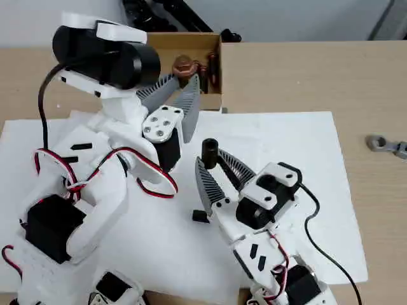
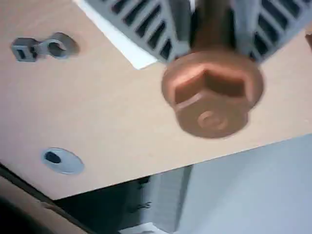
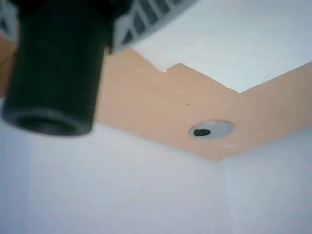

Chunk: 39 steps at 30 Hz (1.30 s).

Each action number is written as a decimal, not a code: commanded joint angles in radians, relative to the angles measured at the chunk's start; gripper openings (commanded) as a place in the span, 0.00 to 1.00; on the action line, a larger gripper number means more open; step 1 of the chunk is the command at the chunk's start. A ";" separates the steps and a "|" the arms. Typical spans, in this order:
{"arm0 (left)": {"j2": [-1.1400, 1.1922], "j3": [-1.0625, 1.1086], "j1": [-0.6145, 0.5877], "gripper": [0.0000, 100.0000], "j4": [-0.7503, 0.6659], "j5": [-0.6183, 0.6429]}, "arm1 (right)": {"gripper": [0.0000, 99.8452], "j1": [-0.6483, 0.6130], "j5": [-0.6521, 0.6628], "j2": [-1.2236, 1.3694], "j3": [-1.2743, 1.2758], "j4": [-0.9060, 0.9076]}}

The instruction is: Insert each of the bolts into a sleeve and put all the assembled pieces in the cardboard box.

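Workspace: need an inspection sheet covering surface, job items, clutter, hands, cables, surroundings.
Surface: wooden table with a white sheet under both arms.
Job's things: copper bolt held at the front edge of the cardboard box; black sleeve held above the sheet; dark and copper parts inside the box.
Clutter: small black piece on the sheet; metal fitting on bare wood.
Hands: left hand shut on the bolt; right hand shut on the sleeve.
Cables: red and black wires looped on the left arm; black cable trailing from the right arm.
Surroundings: dark gear behind the table; grommet in the tabletop.
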 commanded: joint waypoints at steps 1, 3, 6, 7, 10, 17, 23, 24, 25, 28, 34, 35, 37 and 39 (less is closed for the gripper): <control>-0.009 -0.007 0.035 0.00 -0.023 0.012 | 0.00 0.001 -0.008 -0.008 0.008 -0.053; -0.006 -0.007 0.051 0.00 -0.011 0.012 | 0.00 0.001 -0.008 -0.008 0.009 -0.056; -0.006 -0.002 0.055 0.00 0.008 0.015 | 0.00 0.001 -0.008 -0.008 0.009 -0.054; -0.003 -0.001 0.057 0.00 0.012 0.017 | 0.00 0.001 -0.008 -0.008 0.009 -0.053; -0.002 -0.001 0.084 0.00 0.026 0.017 | 0.00 0.001 -0.008 -0.008 0.009 -0.053; 0.000 0.016 0.120 0.00 0.025 0.017 | 0.00 0.001 -0.008 -0.008 0.009 -0.050; -0.002 0.041 0.120 0.00 0.025 0.017 | 0.00 0.001 -0.008 -0.008 0.009 -0.050; -0.002 0.041 0.120 0.00 0.025 0.017 | 0.00 0.001 -0.008 -0.008 0.009 -0.050; 0.000 0.042 0.120 0.00 0.026 0.017 | 0.00 0.001 -0.008 -0.008 0.009 -0.050; 0.000 0.042 0.120 0.00 0.026 0.014 | 0.00 0.001 -0.008 -0.008 0.008 -0.050; 0.000 0.042 0.115 0.00 0.031 0.015 | 0.00 0.001 -0.008 -0.008 0.008 -0.050; 0.000 0.042 0.115 0.00 0.032 0.015 | 0.00 0.001 -0.008 -0.008 0.008 -0.050; 0.000 0.042 0.118 0.00 0.035 0.017 | 0.00 0.001 -0.008 -0.008 0.006 -0.048; 0.000 0.042 0.120 0.00 0.049 0.017 | 0.00 0.001 -0.006 -0.008 0.005 -0.048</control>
